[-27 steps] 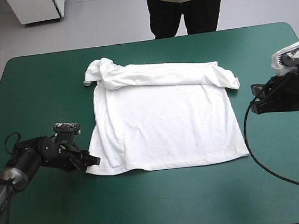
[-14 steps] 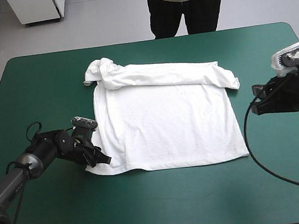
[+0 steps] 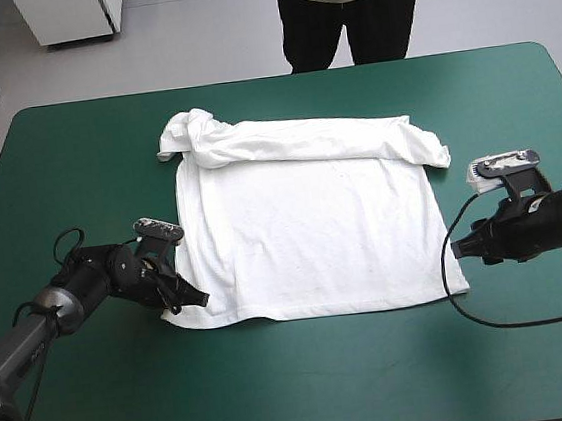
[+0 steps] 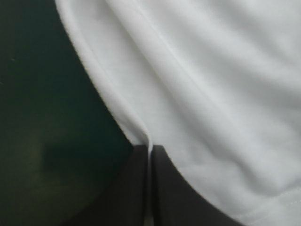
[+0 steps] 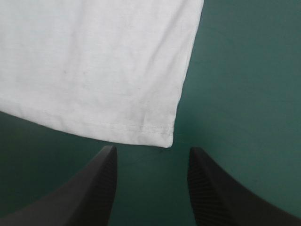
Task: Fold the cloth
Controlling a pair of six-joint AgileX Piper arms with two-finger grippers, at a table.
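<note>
The white T-shirt point(image 3: 308, 228) lies spread flat in the middle of the teal-green table, its sleeves bunched along the far side. My left gripper point(image 3: 196, 298) sits at the shirt's near left corner, shut on the T-shirt; in the left wrist view the hem point(image 4: 141, 132) runs into the seam between the black fingers. My right gripper point(image 3: 460, 248) is above the shirt's near right corner, open. In the right wrist view that corner point(image 5: 162, 136) lies just ahead of the gap between the fingers point(image 5: 101, 183), not touching them.
A black cable hangs in a loop from the right arm, near the shirt's right hem. Bare teal-green cover lies along the near edge and on both sides of the shirt.
The left gripper moved in from the left to the shirt's near left corner and shut on it. The right arm came down and inward toward the near right corner.
</note>
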